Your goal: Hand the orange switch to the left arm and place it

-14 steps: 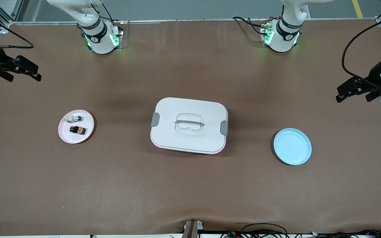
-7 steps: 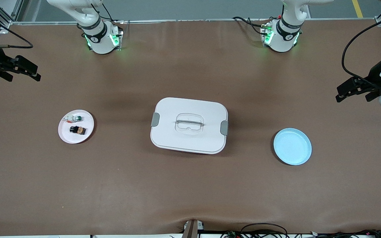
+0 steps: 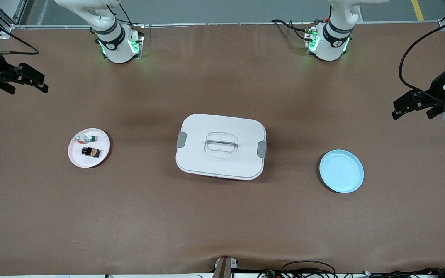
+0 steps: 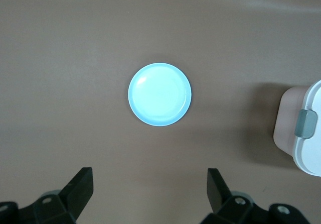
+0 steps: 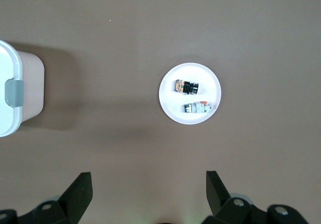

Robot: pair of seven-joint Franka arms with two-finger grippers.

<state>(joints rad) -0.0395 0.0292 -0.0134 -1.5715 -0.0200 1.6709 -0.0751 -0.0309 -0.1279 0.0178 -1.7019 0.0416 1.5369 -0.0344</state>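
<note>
The orange switch [image 3: 91, 152] [image 5: 186, 87], small, black and amber, lies on a pale pink plate [image 3: 101, 143] [image 5: 170, 103] toward the right arm's end of the table. The white lidded box [image 3: 221, 146] [image 4: 311, 133] [image 5: 10, 96] stands at the table's middle, with grey latches and a recessed handle. My right gripper [image 3: 41, 85] [image 5: 148, 176] hangs open and empty high over that end of the table, up and away from the pink plate. My left gripper [image 3: 396, 110] [image 4: 149, 176] hangs open and empty over the left arm's end.
A white-and-green switch [image 3: 87, 138] [image 5: 199, 107] shares the pink plate, just farther from the front camera than the orange one. A light blue plate [image 3: 341, 171] [image 4: 159, 94] sits bare toward the left arm's end. Both arm bases stand along the table's top edge.
</note>
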